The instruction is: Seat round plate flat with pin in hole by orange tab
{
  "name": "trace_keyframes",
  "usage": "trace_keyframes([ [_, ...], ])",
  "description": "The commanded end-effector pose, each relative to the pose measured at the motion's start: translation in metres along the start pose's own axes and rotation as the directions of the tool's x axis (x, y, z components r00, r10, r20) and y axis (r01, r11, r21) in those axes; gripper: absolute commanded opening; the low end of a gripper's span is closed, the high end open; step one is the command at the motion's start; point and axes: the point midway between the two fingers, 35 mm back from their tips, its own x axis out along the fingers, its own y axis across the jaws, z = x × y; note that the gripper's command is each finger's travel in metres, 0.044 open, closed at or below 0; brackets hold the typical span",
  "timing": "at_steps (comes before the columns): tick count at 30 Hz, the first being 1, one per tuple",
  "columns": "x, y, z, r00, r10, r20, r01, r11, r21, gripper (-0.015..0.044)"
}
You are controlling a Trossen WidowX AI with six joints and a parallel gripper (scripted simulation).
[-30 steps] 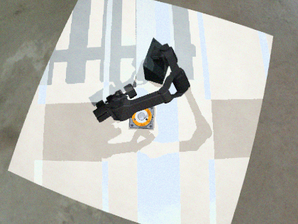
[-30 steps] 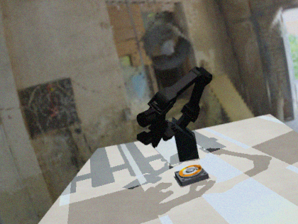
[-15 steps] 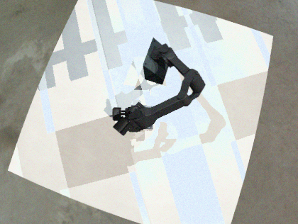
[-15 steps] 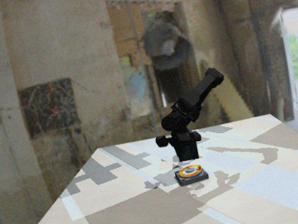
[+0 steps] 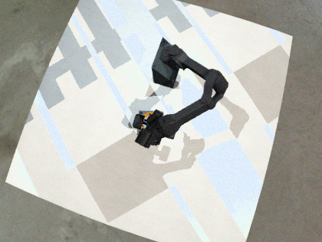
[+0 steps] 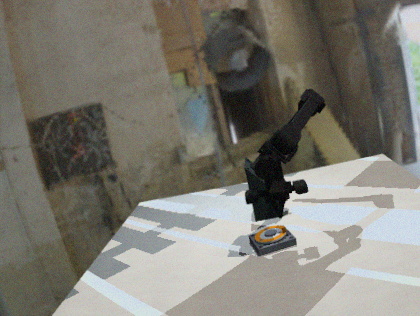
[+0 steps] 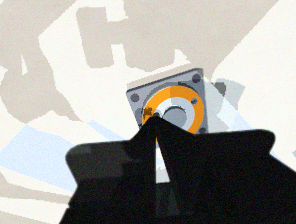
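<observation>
The round plate, an orange ring with a pale inner ring, (image 5: 146,114) (image 6: 260,239) (image 7: 172,92) sits around the grey post (image 7: 175,117) on the square grey base (image 6: 278,246) (image 7: 186,78). It looks slightly tilted in the exterior view. A small dark round spot shows on its orange rim in the wrist view; I cannot tell whether it is the hole or the pin. The tab is not clear to see. My gripper (image 7: 153,120) is shut and empty. Its tips overlap the plate's near edge in the wrist view and hide part of it; contact cannot be told.
The arm's dark base stand (image 5: 164,69) (image 6: 270,207) is behind the plate's base as seen by the exterior view. The arm bends out sideways and reaches back over the plate in the top view. Arm shadows and coloured patches cross the table top (image 5: 115,191).
</observation>
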Motion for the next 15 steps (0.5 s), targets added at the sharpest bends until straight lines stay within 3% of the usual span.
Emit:
trace_keyframes([
  [1, 0.007, 0.002, 0.000, 1.000, 0.009, 0.002, -0.009, 1.000, 0.011, 0.0000],
  [8, 0.045, 0.003, 0.000, 1.000, 0.011, 0.002, -0.011, 1.000, 0.011, 0.0000],
  [15, 0.048, 0.003, -0.001, 1.000, 0.012, 0.002, -0.012, 1.000, 0.011, 0.0000],
])
